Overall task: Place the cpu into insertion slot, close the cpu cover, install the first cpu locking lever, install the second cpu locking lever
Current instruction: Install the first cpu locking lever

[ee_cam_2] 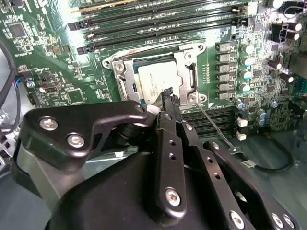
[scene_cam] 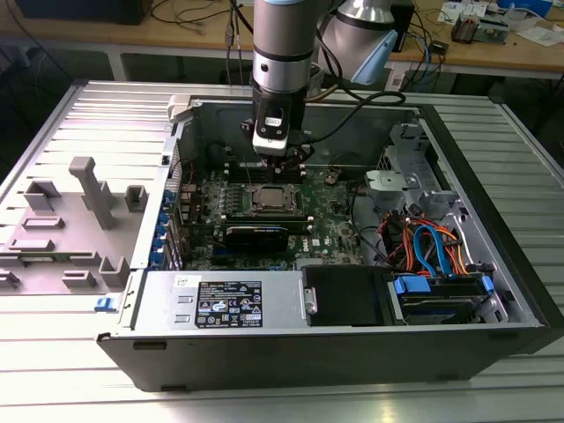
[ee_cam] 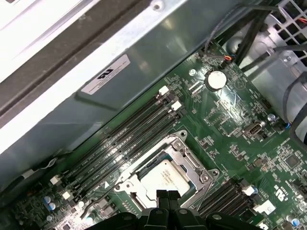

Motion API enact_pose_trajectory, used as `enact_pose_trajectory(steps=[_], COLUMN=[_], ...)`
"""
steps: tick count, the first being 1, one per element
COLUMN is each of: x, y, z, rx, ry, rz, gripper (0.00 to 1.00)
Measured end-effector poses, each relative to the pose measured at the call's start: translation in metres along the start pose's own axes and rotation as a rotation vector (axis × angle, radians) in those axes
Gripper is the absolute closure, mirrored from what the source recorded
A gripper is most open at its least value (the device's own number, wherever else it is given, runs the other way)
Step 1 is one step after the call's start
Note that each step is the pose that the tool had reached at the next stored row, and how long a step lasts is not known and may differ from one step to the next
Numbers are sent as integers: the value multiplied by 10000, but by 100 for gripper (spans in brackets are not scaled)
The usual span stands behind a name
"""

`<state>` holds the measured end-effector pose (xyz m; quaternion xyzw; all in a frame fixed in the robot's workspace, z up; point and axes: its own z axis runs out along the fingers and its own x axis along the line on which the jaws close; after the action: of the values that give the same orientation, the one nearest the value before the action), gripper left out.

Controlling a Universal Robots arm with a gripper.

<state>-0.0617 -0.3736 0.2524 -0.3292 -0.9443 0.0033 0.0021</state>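
The cpu (ee_cam_2: pixel 153 76), a silvery square chip, lies in the insertion slot (ee_cam_2: pixel 144 61) on the green board, seen in both wrist views (ee_cam: pixel 163 175) and the exterior view (scene_cam: pixel 267 201). The cpu cover (ee_cam_2: pixel 127 81), a metal frame with a window, lies flat around it (ee_cam: pixel 189 163). One thin wire locking lever (ee_cam_2: pixel 217 129) stands up from the socket corner, away from the board. My gripper (ee_cam_2: pixel 168 96) hovers just over the socket's edge near that corner, its black fingertips (ee_cam: pixel 162 195) pressed together and holding nothing. In the exterior view the gripper (scene_cam: pixel 280 159) hangs above the socket's far side.
Long black memory slots (ee_cam: pixel 120 139) flank the socket on both sides. A black card (scene_cam: pixel 256 236) stands nearer the camera, beside the power supply (scene_cam: pixel 229 304) and coloured cables (scene_cam: pixel 432 247). The case wall (ee_cam: pixel 144 72) rises behind. A grey fixture (scene_cam: pixel 70 220) lies at the exterior view's left.
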Motion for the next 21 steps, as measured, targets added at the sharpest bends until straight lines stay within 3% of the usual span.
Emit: enact_pose_trajectory(steps=[11, 15, 21], x=[-2, 0, 4], y=[-2, -4, -11], z=[1, 5, -23], rx=[-3, 0, -43], ry=[-2, -8, 18], rz=[-124, -987, -1176], gripper=[89, 89, 89])
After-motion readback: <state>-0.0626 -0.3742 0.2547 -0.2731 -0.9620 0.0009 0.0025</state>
